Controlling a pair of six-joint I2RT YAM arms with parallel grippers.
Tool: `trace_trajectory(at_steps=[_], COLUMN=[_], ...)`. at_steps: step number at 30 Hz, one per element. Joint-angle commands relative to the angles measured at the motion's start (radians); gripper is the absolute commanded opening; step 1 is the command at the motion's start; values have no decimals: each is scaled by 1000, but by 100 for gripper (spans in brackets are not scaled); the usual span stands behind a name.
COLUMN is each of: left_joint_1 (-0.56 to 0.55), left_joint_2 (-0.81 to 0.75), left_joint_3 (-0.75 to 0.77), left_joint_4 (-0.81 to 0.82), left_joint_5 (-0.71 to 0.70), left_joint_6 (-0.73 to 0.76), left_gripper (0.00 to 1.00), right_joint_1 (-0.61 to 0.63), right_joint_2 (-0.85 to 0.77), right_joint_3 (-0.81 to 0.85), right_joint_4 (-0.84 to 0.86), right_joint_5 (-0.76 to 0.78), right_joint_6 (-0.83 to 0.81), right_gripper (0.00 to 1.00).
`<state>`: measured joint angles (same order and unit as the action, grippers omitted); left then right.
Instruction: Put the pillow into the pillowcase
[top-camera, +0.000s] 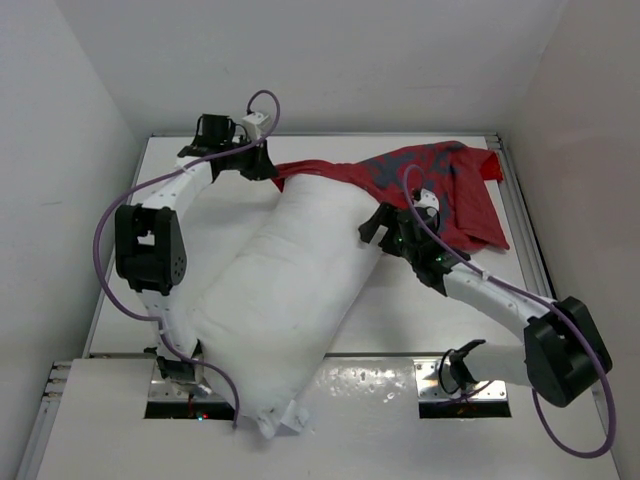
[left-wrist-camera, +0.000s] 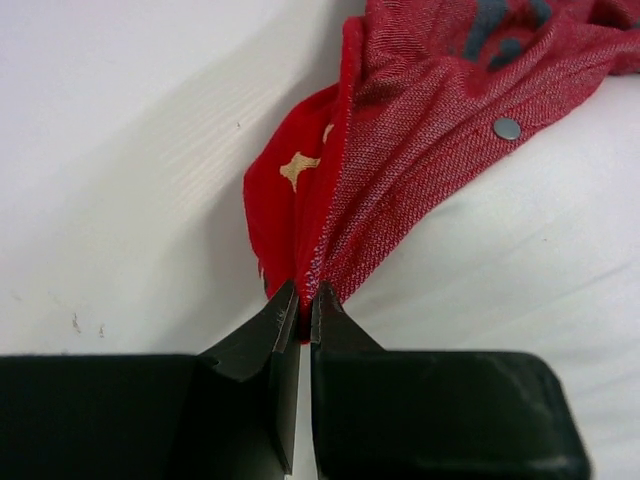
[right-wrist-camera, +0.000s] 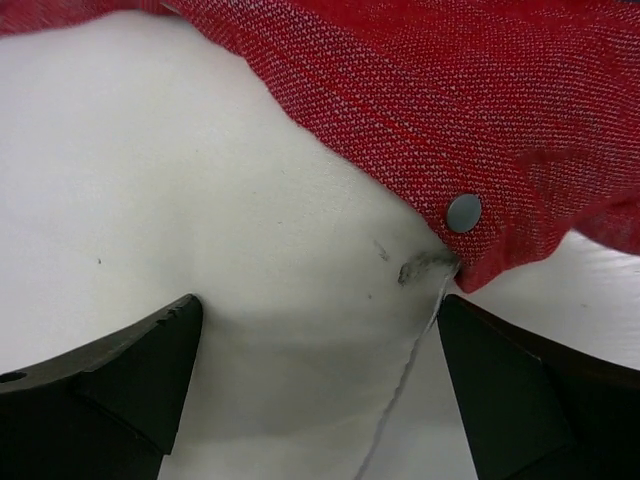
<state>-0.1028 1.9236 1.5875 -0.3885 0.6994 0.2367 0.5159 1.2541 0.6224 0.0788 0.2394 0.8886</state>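
Red cloth first: the pillowcase (top-camera: 445, 185) lies bunched at the far right of the surface (top-camera: 420, 310), its hem draped over the far end of the pillow (top-camera: 290, 290). That white pillow stretches diagonally, from the near edge between the arm bases up toward the far side. Left claw (left-wrist-camera: 303, 300) is clamped tight on the pillowcase's far-left edge. Right claw (right-wrist-camera: 320, 330) stands wide apart, holding nothing, poised over the pillow just beside a metal snap (right-wrist-camera: 463, 212) on the hem.

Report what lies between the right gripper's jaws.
Right wrist view: the right gripper stands open, only the plump white fabric pillow between its jaws; the red woven pillowcase begins beyond.
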Motion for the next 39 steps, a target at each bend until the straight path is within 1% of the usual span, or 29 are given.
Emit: trace_trajectory(at_steps=[1, 4, 5, 6, 8, 9, 11, 12, 14, 16, 17, 18, 21, 22, 24, 27, 28, 30, 31, 32, 33, 34, 36, 37, 38, 39], left_joint_1=[17, 20, 20, 20, 17, 18, 17, 17, 15, 21, 23, 28, 31, 29, 31, 28, 32, 35, 37, 37, 35, 38, 40, 41, 41, 40], left_joint_2=[-74, -80, -83, -86, -94, -98, -110, -116, -132, -144, -158, -164, -189, -196, -207, -224, -227, -238, -241, -241, -239, -239, -238, -233, -232, -230], left_joint_3=[25, 23, 22, 23, 28, 32, 54, 60, 81, 91, 92, 95, 100, 98, 82, 23, 6, -50, -69, -83, -96, -93, -64, -38, 36, 84], left_joint_4=[-58, -73, -79, -82, -93, -101, -133, -145, -188, -208, -211, -220, -240, -262, -297, -394, -452, -518, -577, -605, -657, -680, -733, -784, -808, -822], left_joint_5=[18, 48, 57, 64, 81, 83, 80, 78, 66, 66, 69, 80, 97, 101, 100, 69, 46, 31, 14, 2, -33, -50, -75, -80, -78, -80], left_joint_6=[24, 26, 26, 26, 39, 45, 81, 98, 139, 161, 164, 168, 182, 200, 228, 320, 379, 446, 511, 545, 587, 602, 625, 647, 651, 647], left_gripper=[0, 0, 0, 0, 0, 0, 0, 0, 0, 0, 0, 0, 0, 0, 0, 0, 0, 0, 0, 0, 0, 2, 26, 34, 51, 61], right_joint_1=[24, 29, 29, 29, 24, 19, -14, -40, -69, -108, -120, -137, -149, -151, -145, -129, -123, -103, -96, -88, -70, -62, -37, -31, -25, -25], right_joint_2=[-22, 39, 62, 111, 165, 192, 257, 287, 315, 361, 379, 425, 501, 539, 570, 594, 597, 608, 611, 619, 626, 631, 628, 624, 619, 607], right_joint_3=[-27, -27, -15, 0, 57, 83, 158, 218, 281, 385, 385, 521, 687, 710, 734, 705, 694, 675, 675, 678, 686, 688, 683, 678, 666, 660], right_joint_4=[121, 188, 188, 185, 185, 185, 191, 175, 164, 158, 121, 92, -36, -71, -76, -74, -68, -21, -8, -4, -2, 1, 18, 28, 50, 55], right_joint_5=[-20, -51, -57, -61, -58, -51, -39, 4, 53, 99, 104, 115, 109, 107, 87, 61, 46, 11, -33, -61, -92, -121, -187, -207, -236, -270], right_joint_6=[122, 168, 191, 197, 200, 205, 199, 204, 207, 196, 190, 175, 150, 132, 122, 116, 105, 76, 41, 24, -15, -36, -69, -103, -115, -128], right_gripper=[99, 99, 96, 91, 75, 53, 24, 1, 0, 0, 0, 0, 0, 0, 0, 0, 0, 0, 0, 0, 2, 5, 17, 23, 39, 48])
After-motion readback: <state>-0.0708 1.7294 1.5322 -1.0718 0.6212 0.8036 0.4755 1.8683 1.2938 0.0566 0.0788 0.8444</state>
